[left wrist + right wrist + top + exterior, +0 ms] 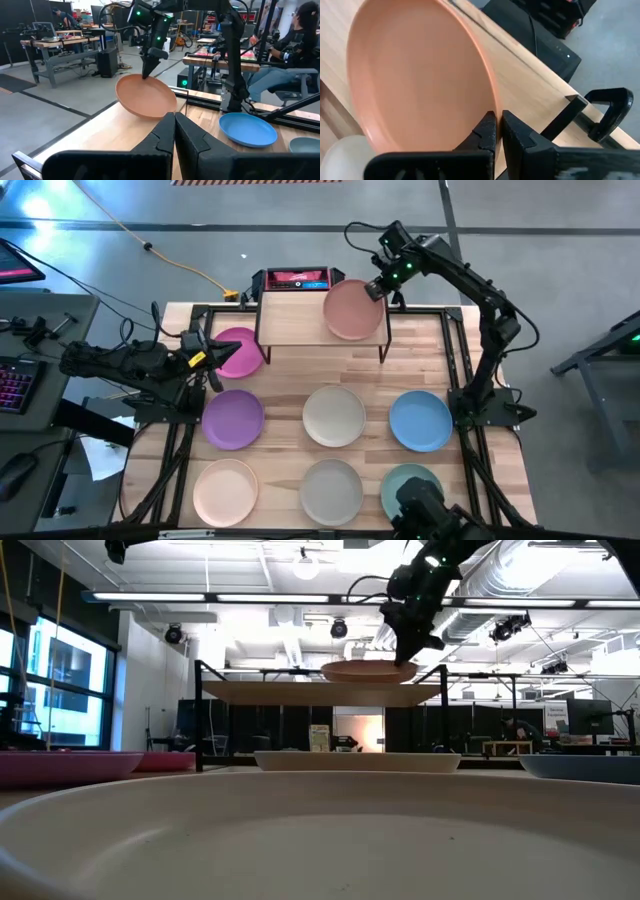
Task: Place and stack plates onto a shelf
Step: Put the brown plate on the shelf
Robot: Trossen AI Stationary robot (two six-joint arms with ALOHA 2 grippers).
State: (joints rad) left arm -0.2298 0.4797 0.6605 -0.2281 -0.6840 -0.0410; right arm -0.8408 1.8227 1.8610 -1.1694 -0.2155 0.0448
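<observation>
Right hand (380,290) pinched closed, left hand (212,360) closed.

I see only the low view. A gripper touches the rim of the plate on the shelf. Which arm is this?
Observer: It is the right gripper, shut on the rim of the salmon plate.
Operator: Does the plate lie flat on the shelf?
Observer: No. The left wrist view shows it tilted, with the gripped side higher, over the right half of the shelf.
Operator: And where is the other arm?
Observer: The left gripper is shut and empty, high over the table beside the pink plate.
</observation>
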